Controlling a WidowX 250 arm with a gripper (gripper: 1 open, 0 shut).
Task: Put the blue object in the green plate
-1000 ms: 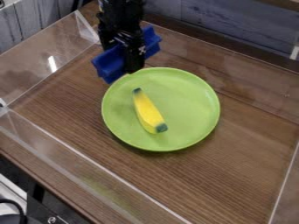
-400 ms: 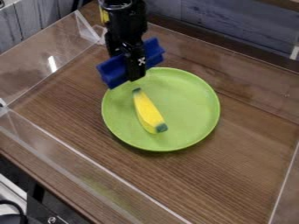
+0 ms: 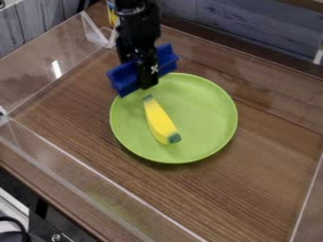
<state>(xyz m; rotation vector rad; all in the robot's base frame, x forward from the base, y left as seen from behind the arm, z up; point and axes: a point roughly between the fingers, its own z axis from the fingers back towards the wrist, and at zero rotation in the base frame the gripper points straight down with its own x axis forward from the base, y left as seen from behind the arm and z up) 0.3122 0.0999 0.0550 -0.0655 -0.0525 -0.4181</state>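
Claw [image 3: 142, 68] of the robot arm, dark and entering from the top of the view, closed on the blue object [image 3: 123, 79]. The fingers lie across the middle of the block, which shows on both sides of them: one end toward the left of the view, the other toward the right. The opening is narrow, no wider than the held block; the gap between the fingertips is itself hidden by the dark parts. The block is tilted in the view, its right end higher than its left.

The blue object is located at the far-left part of the rim of the green plate [image 3: 209, 123], where its lower edge and the fingertips border or slightly overlap the rim in the view. Whether it touches the rim or is suspended above it cannot be determined. The plate lies flat on the wooden table [image 3: 76, 118], beyond the table's near edge and between its left and right sides. Within the plate, left of its centre, rests a yellow banana-shaped object [image 3: 159, 119], oriented obliquely, with one end toward the claw and its darker, greenish tip toward the near side. The claw is apart from its body. A transparent panel [image 3: 94, 184] borders the left side of the table.
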